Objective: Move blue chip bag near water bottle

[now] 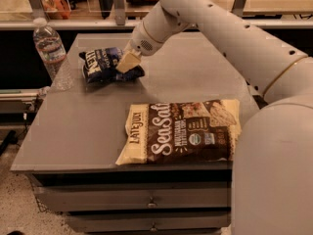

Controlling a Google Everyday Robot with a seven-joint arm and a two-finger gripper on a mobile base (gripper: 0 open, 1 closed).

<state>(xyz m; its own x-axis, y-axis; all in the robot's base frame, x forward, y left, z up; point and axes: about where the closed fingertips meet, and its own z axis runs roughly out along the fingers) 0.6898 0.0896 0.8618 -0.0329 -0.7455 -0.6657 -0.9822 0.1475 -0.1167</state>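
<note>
Bottle (49, 49) stands upright at a worktop (73, 124) corner, cap on, so it serves as the fixed mark. Blue bag (101, 65) lies crumpled on the worktop near the bottle, on the side facing the worktop's middle, with a narrow bare gap between them and no contact. Claw (126, 62) sits low on the bag's end farthest from the bottle, with the bag already near the bottle. Whether the claw is clamped on the bag or only resting on it, cannot tell. Sea Salt bag (183, 131) lies flat, well apart from the bottle and out of the path. Judgement: bag already close, task nearly done.
</note>
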